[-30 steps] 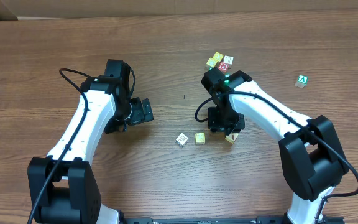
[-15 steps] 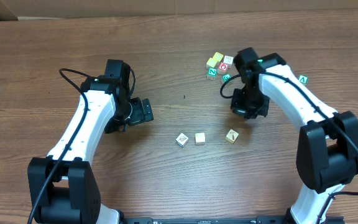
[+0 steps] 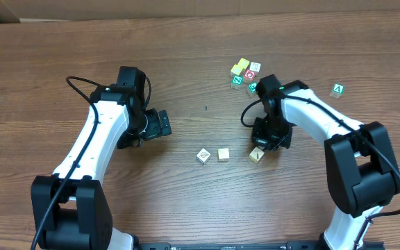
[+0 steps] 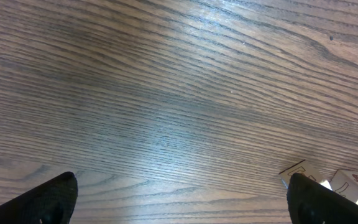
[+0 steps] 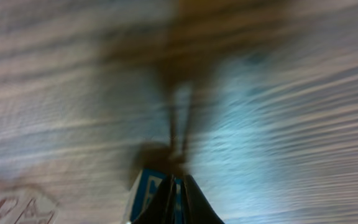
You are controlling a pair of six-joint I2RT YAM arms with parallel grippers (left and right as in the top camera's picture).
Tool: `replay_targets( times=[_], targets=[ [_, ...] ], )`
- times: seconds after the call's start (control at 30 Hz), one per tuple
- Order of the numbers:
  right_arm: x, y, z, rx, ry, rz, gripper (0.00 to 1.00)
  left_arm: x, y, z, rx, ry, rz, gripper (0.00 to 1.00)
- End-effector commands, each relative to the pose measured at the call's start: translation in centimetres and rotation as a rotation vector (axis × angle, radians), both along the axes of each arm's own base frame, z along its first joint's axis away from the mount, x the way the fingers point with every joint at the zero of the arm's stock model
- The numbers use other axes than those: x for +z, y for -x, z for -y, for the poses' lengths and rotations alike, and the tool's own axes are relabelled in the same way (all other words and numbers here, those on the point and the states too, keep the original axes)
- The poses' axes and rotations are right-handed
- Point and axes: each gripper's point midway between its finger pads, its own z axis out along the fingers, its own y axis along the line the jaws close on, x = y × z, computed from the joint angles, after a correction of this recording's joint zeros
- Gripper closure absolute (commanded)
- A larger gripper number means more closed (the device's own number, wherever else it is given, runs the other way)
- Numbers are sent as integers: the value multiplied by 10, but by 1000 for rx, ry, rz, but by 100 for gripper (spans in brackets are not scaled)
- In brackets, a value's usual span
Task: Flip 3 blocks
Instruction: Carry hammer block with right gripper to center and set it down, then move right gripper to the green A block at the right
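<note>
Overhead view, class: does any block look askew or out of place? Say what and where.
The row's right block sits turned, not square to the yellow block beside it, with the shut right gripper close by. One green block lies alone at the far right, apart from the cluster. Nothing looks damaged.

Brown, streaky wood grain: table (image 3: 186,42). Dark diamond print: white block (image 3: 203,155). Plain yellow-tan: middle block (image 3: 223,154). Green, white letter: far block (image 3: 337,89). White shell, black joints: left arm (image 3: 92,135).
</note>
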Motion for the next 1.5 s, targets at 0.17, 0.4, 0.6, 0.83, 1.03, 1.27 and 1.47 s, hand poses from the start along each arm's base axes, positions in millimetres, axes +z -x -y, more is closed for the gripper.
replay_targets(
  times=[0.17,0.4,0.6,0.83,1.03,1.27,1.47],
  targets=[
    [9,8,-44,64,-132,20,91,5,-2,2,-5,8,18,0],
    [33,-10,-39,106,-154,63,88,5,-2,2,-5,8,18,0],
    [84,-68,7,3,-65,209,59,5,-2,2,-5,8,18,0],
    [92,-126,98,-184,90,374,9,5,-2,2,-5,8,18,0],
    [84,-161,151,-324,105,464,9,5,-2,2,-5,8,18,0],
    [67,-182,206,-393,279,528,9,5,-2,2,-5,8,18,0],
    [59,-189,235,-405,450,558,11,5,-2,2,-5,8,18,0]
  ],
)
